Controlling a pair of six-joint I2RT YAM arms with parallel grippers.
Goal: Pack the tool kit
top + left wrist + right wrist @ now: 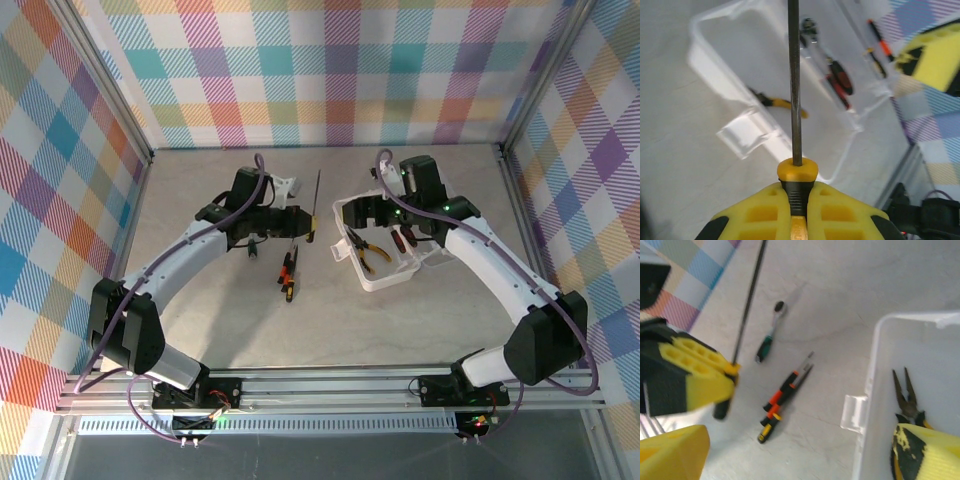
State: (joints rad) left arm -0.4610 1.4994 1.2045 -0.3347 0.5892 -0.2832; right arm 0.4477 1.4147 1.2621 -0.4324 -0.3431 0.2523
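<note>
Clamping: left tool (797, 200) on screwdriver (794, 75) — handle part-hidden | right tool (802, 440) apart — pliers (905, 395) half-covered

Grey table (330, 330), plaid walls (330, 70)

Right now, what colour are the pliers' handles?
Yellow; the pliers show best in the top external view.

The walls (350, 70) wore a plaid of teal, orange, purple, yellow and white, and the table (330, 330) was pale grey-beige. On the right, the box (385, 284) was translucent white, the pliers (368, 254) in it yellow-handled, and the screwdriver (840, 82) beside them red and black. The long screwdriver (794, 75) had a dark shaft and a yellow collar. The left gripper (797, 189) had yellow fingers (760, 212). Left of the box, the small screwdrivers (782, 392) were orange and black and the ratchet (766, 342) was green-handled.
</note>
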